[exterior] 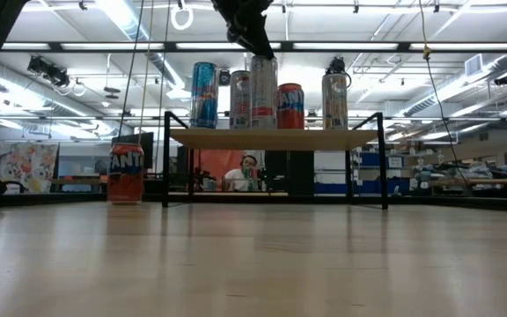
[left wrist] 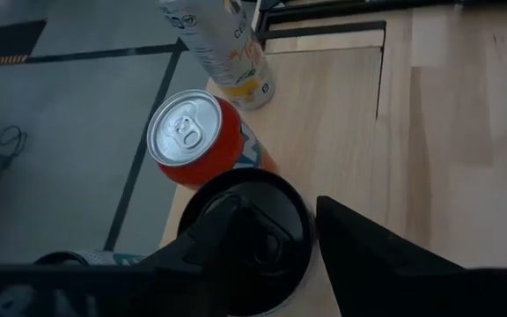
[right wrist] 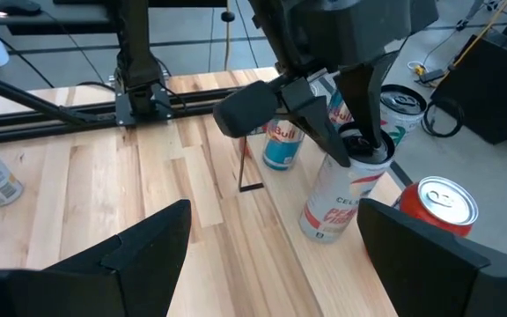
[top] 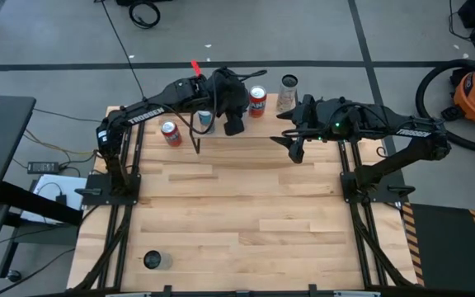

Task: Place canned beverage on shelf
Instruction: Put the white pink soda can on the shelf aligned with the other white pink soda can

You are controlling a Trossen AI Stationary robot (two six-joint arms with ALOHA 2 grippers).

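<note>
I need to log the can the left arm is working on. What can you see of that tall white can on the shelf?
The tall white can is slim, metal-looking, with red and orange print. It stands upright on the shelf between a blue-and-silver can and a short red can. The left gripper reaches down over its top, one finger on either side of the rim; whether the jaws grip it is unclear.

Shelf (exterior: 275, 138): five cans in a row on top. Fanta can (exterior: 126, 173): on the tabletop at the shelf's 9 o'clock. One can (top: 152, 261): alone, near the table's 7 o'clock corner.
</note>
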